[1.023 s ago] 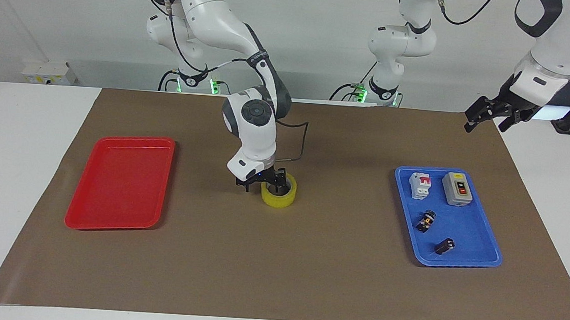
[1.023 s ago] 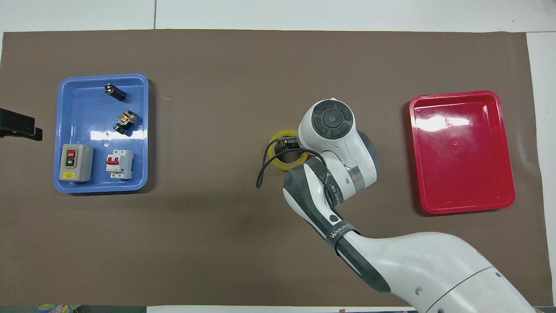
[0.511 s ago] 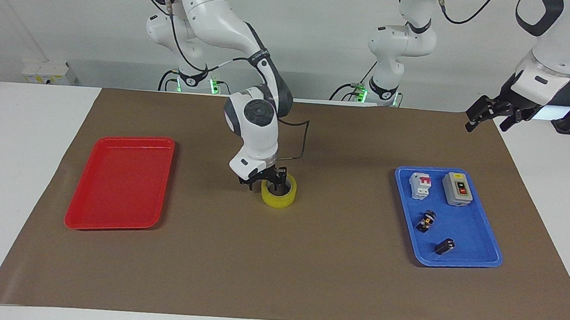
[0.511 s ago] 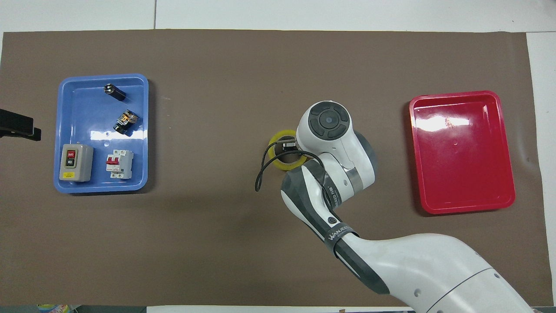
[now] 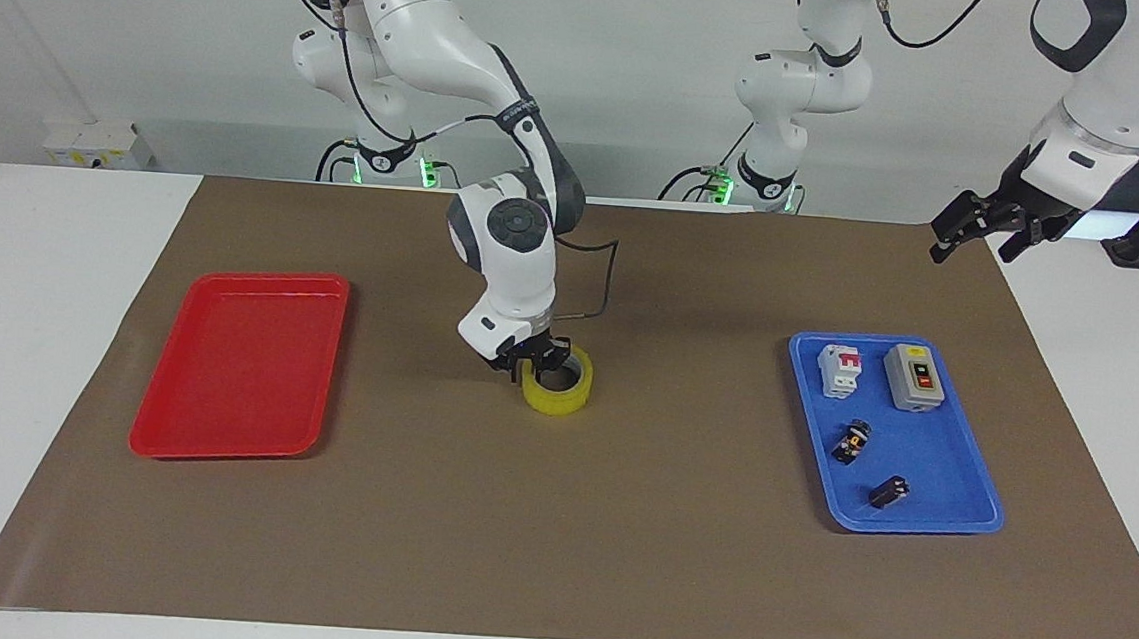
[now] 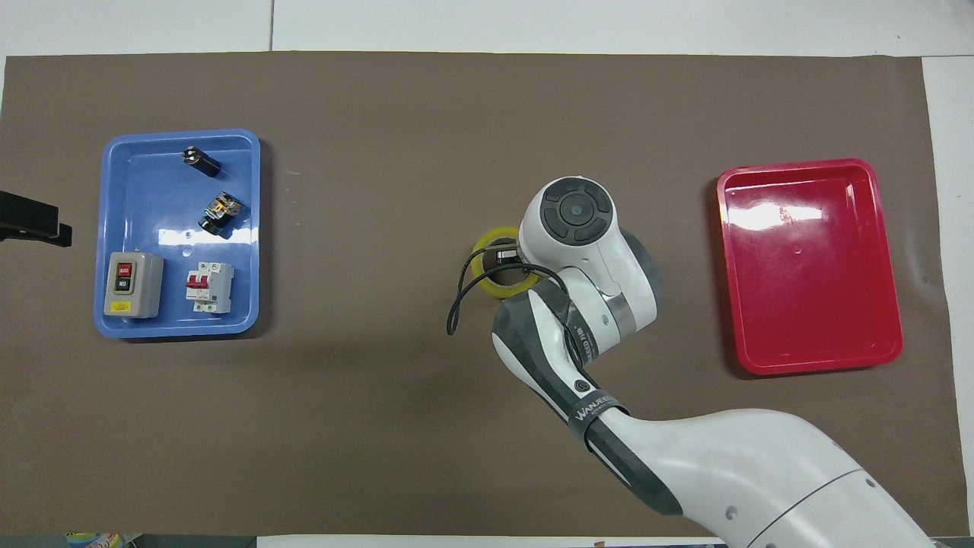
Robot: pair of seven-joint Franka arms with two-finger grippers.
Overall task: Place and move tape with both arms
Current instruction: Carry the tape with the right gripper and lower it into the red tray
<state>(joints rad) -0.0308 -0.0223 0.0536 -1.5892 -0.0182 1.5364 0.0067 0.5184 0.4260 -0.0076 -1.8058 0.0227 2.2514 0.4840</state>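
Note:
The tape (image 5: 558,390), a yellow ring with a pale core, sits in the middle of the brown mat. My right gripper (image 5: 533,357) is down at the rim of the roll toward the right arm's end. It is shut on the roll's wall, with one finger inside the hole. From above, the tape (image 6: 484,260) shows as most of a yellow ring, since the right wrist covers only its edge and hides the fingers. My left gripper (image 5: 970,249) hangs open and empty, high over the mat's corner at the left arm's end. Its black tips (image 6: 38,224) also show in the overhead view.
A red tray (image 5: 238,364) lies bare toward the right arm's end. A blue tray (image 5: 956,522) toward the left arm's end holds a grey switch box (image 5: 913,377), a white breaker (image 5: 839,369) and two small black parts. A black cable (image 6: 456,304) loops beside the roll.
The right gripper's fingers have closed from open onto the tape's wall, and the wrist has shifted slightly over the roll. The left arm waits unmoved.

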